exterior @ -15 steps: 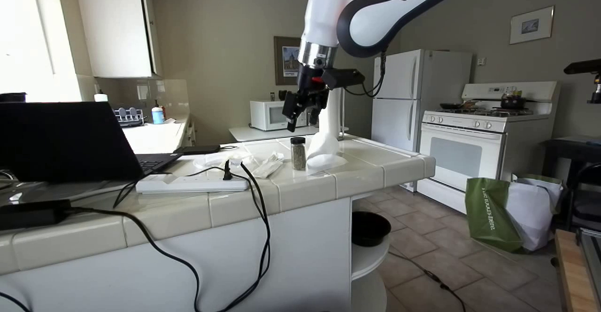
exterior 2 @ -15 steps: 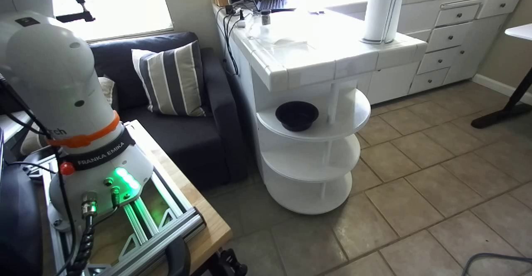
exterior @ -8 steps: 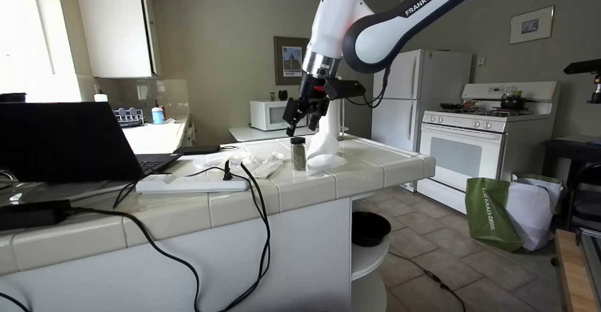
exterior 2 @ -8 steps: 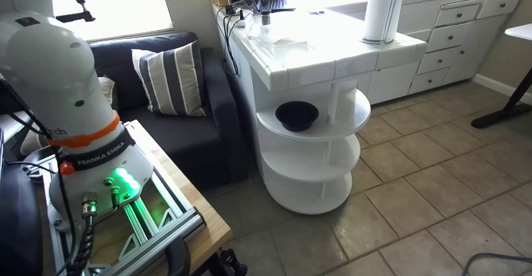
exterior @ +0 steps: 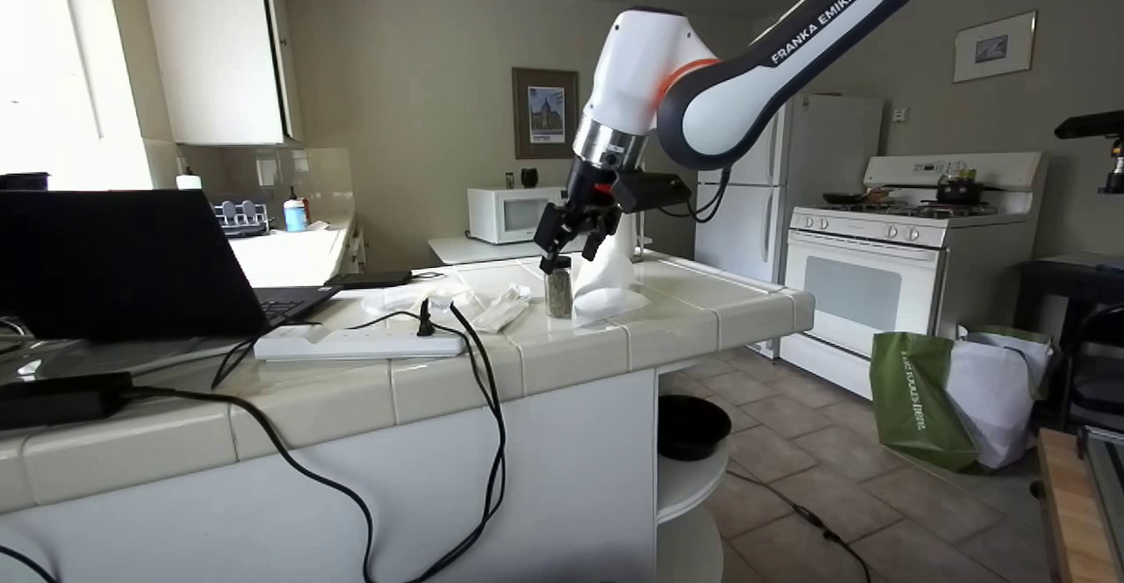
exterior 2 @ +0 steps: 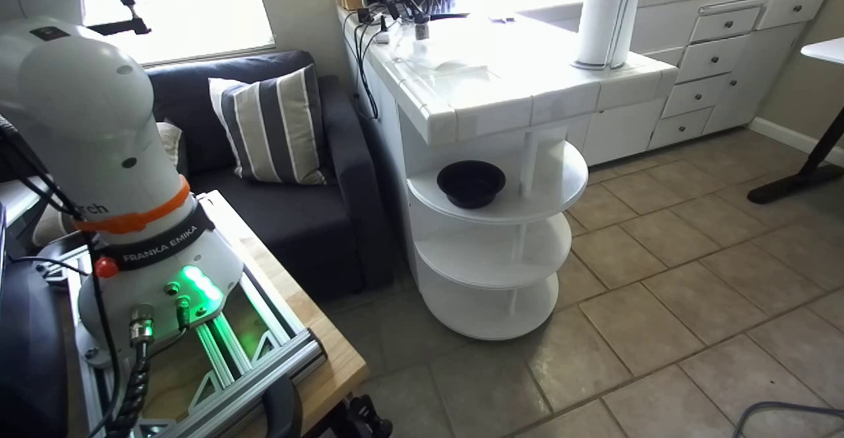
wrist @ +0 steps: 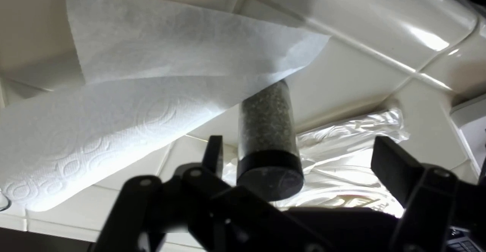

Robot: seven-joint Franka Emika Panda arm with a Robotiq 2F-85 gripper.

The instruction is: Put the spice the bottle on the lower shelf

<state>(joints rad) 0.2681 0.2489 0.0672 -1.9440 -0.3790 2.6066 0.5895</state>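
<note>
The spice bottle (exterior: 558,295) stands upright on the tiled countertop, with dark herbs inside and a black cap. It also shows in an exterior view (exterior 2: 421,31) and in the wrist view (wrist: 267,126). My gripper (exterior: 567,260) is open, tilted, with its fingertips at about cap height. In the wrist view my gripper (wrist: 299,151) has the cap between its spread fingers, nearer the left finger, with no grip on it. Rounded white shelf boards are stacked in the island's end: the middle one (exterior 2: 488,256) and the lower shelf (exterior 2: 488,316) at the bottom hold nothing visible.
A white paper sheet (wrist: 182,47) lies right beside the bottle. Clear plastic wrapping (wrist: 349,145) lies on its other side. A power strip (exterior: 360,345) with cables and a laptop (exterior: 114,267) are nearby. A black bowl (exterior 2: 471,184) sits on the top shelf board. A paper towel roll (exterior 2: 606,16) stands on the counter.
My gripper has moved down from above the bottle until its fingertips are level with the cap. It stays open. The bottle has not moved.
</note>
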